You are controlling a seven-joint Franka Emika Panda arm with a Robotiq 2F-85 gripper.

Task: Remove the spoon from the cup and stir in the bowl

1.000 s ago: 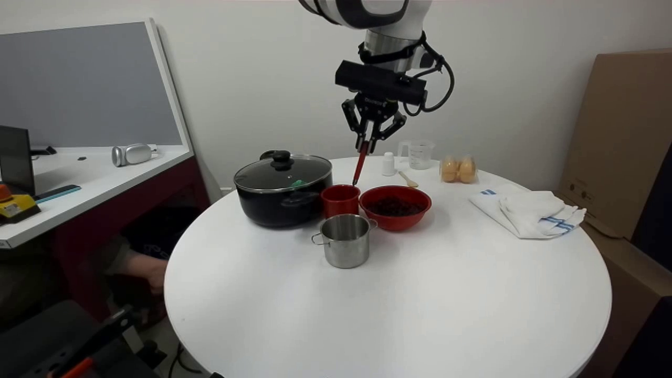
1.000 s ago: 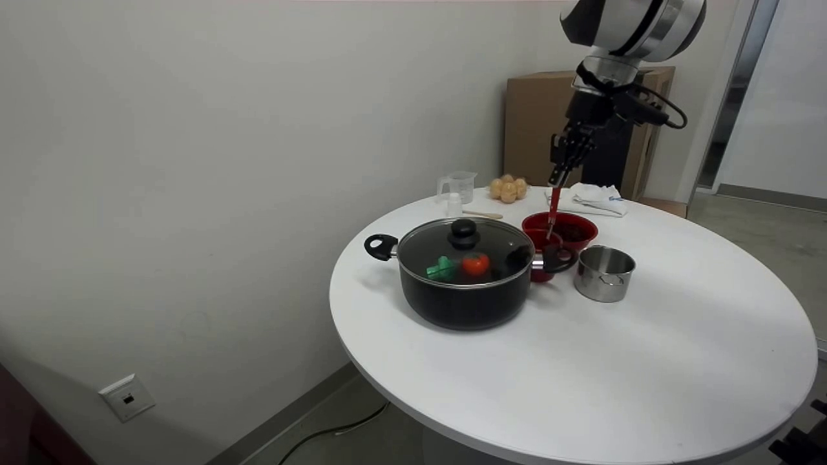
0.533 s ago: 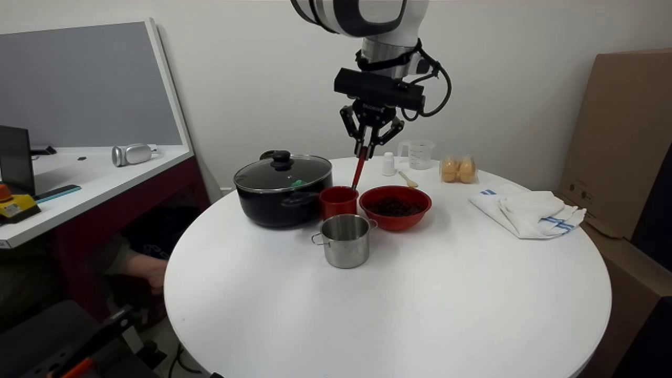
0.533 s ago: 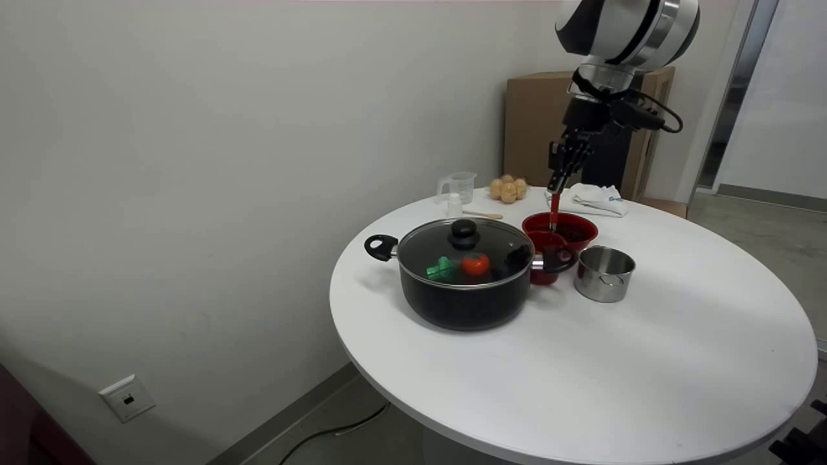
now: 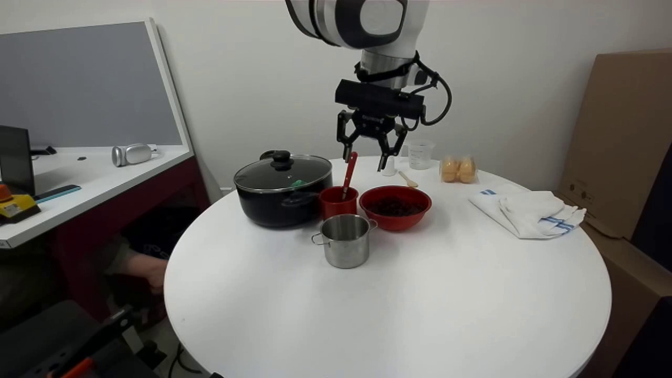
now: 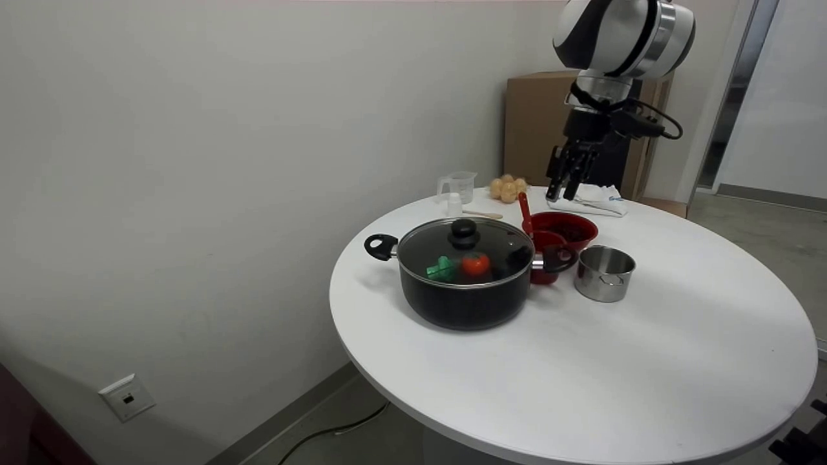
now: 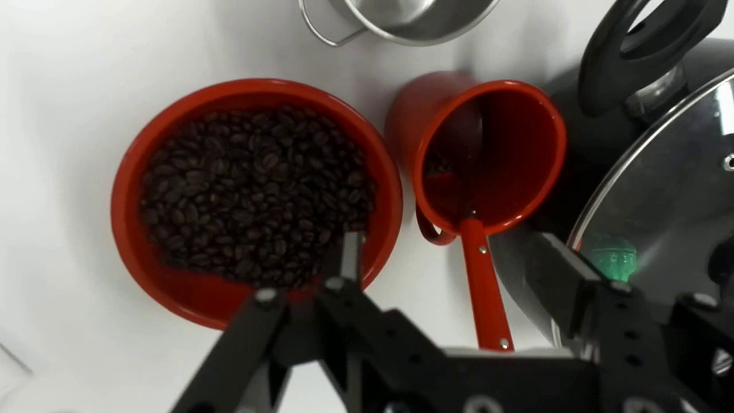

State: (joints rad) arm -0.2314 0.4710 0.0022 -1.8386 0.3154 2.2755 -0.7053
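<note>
My gripper (image 5: 364, 163) hangs open above the table with nothing held between its fingers. The red spoon (image 7: 486, 287) leans in the red cup (image 7: 510, 166), its lower end inside and its handle slanting out over the rim. In the wrist view that handle lies in the gap between my spread fingertips, touching neither. Beside the cup sits the wide red bowl (image 7: 258, 86), part full of dark beans; one finger overlaps its edge in the wrist view. In an exterior view the spoon (image 6: 524, 213) tips toward the pot, clear of my gripper (image 6: 561, 196).
A black lidded pot (image 5: 278, 205) stands close against the cup, and a steel cup (image 5: 346, 247) is in front of it. Farther back are a measuring jug (image 5: 420, 155), a small white bottle (image 6: 454, 205), a wooden spoon (image 5: 408, 179), eggs (image 5: 458, 169) and a folded towel (image 5: 530, 212).
My gripper was shut on the spoon's handle and came down with it over the cup. Now the fingers have spread, and the released spoon has tipped to rest in the cup.
</note>
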